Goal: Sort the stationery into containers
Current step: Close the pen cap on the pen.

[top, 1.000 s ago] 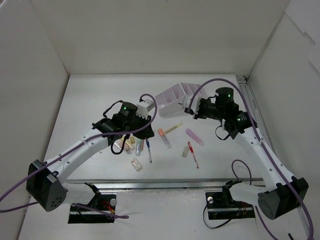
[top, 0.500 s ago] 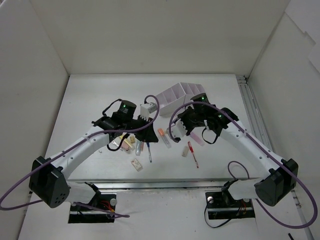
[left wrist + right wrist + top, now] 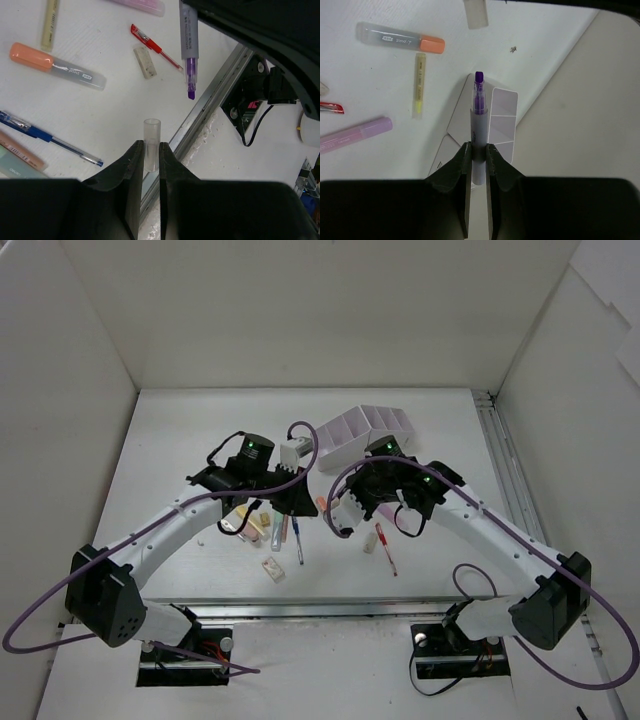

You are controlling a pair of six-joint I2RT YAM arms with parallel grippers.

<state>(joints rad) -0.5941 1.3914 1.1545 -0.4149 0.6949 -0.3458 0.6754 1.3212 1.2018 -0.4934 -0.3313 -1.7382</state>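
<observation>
My left gripper [image 3: 150, 146] is shut on a short clear cap [image 3: 151, 137], held upright above the table. My right gripper [image 3: 478, 146] is shut on an uncapped grey marker with a purple tip [image 3: 478, 112]. That marker [image 3: 188, 47] hangs just right of and beyond the cap, tip down, not touching it. In the top view both grippers meet mid-table, left [image 3: 305, 506] and right [image 3: 330, 512]. The white and lilac organizer [image 3: 365, 430] stands behind them. On the table lie an orange marker [image 3: 55, 65], a yellow pen [image 3: 50, 22], a red pen [image 3: 155, 46], a blue pen [image 3: 50, 137] and a pale eraser [image 3: 145, 62].
A lilac marker [image 3: 355, 135] lies by the yellow pen [image 3: 420, 82]. More pens and erasers sit under the left arm [image 3: 270, 530], one small eraser apart [image 3: 273, 569]. A metal rail [image 3: 210, 100] marks the table's near edge. White walls enclose three sides.
The right arm swung from beside the organizer to mid-table, carrying the purple marker towards the left gripper. The left gripper shifted slightly right with the cap.
</observation>
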